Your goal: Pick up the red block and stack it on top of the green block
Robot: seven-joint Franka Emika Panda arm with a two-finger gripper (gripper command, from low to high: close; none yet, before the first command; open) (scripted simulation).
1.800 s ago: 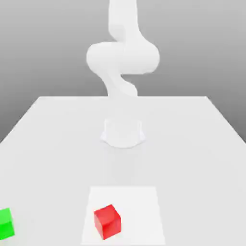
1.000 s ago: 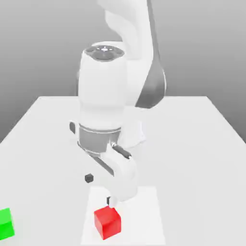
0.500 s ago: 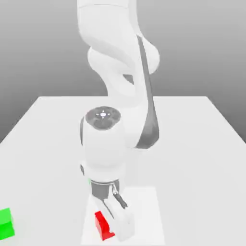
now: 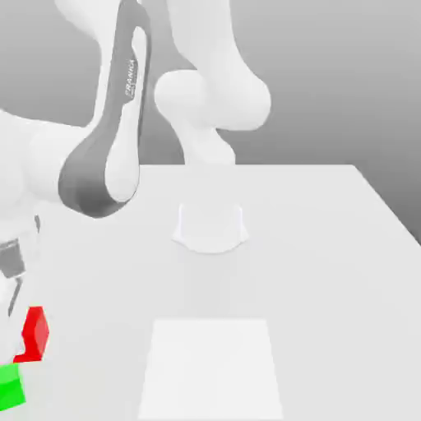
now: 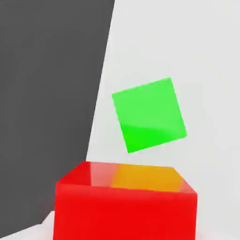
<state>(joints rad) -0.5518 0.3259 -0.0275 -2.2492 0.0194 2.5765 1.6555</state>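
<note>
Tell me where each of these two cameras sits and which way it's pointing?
Exterior view: off the arm, facing its base across the white table; shows the white arm and the red block lifted above the green block at that view's left.
Hand view: on the hand, looking down past the held red block onto the green block and the table's edge.
Shared: both blocks and the table.

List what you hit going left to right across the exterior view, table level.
red block above the green block at the left edge → arm's round base → bare table toward the right.
</note>
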